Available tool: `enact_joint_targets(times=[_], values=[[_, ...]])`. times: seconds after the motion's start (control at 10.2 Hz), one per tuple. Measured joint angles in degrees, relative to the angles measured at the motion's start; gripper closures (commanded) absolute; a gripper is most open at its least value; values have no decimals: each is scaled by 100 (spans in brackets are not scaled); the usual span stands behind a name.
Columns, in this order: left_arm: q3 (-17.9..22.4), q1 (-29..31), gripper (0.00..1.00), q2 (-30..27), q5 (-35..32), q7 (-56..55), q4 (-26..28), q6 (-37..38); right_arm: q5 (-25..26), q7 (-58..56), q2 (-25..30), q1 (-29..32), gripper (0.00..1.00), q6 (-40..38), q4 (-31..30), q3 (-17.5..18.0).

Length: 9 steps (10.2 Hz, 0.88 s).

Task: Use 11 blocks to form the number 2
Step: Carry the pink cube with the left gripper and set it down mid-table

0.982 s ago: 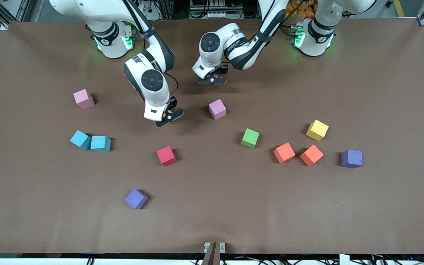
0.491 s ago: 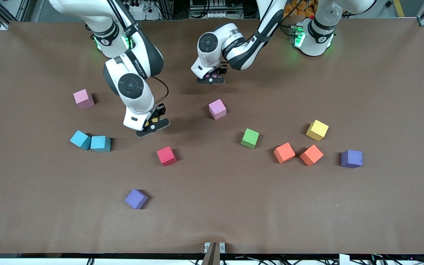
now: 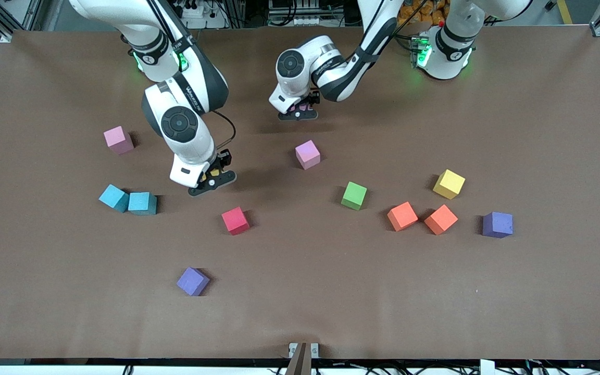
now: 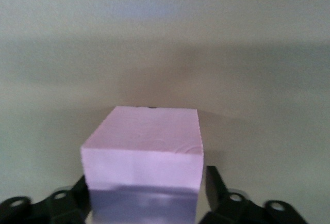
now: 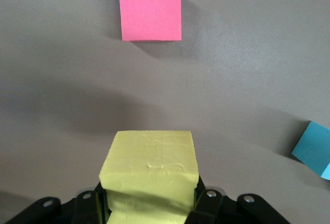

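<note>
My right gripper is shut on a yellow block and holds it over bare table between the teal pair and the red block; the red block also shows in the right wrist view. My left gripper is open around a pink block on the table near the arms' bases. Loose blocks lie scattered: pink, pink, two touching teal, purple, green, two orange, yellow, purple. No number 2 is in view.
The brown table has bare surface along its edge nearest the front camera and toward the left arm's end. A small metal bracket sits at that near edge.
My right gripper has carried the yellow block toward the right arm's end of the table, closer to the teal pair. My left gripper has shifted slightly and opened around its pink block.
</note>
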<state>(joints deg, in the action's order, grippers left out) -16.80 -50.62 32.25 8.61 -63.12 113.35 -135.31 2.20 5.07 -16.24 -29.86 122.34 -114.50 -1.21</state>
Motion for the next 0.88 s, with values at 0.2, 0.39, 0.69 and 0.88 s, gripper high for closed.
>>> enact_joint_targets(times=[0.2, 0.39, 0.69, 0.88], values=[[7, -5, 0, -1, -8, -199, -121, 61, 0, -1, 0, 18, 100, 0, 12, -3], [42, 32, 0, -115, -158, -212, -203, 265, 0, -8, 0, 25, 100, -4, 49, -2], [71, 175, 0, -338, -499, -212, -224, 813, 0, -10, 21, 27, 100, -12, 144, -3], [108, 329, 0, -476, -538, -212, -236, 947, 0, -40, 66, 27, 100, -21, 151, 6]])
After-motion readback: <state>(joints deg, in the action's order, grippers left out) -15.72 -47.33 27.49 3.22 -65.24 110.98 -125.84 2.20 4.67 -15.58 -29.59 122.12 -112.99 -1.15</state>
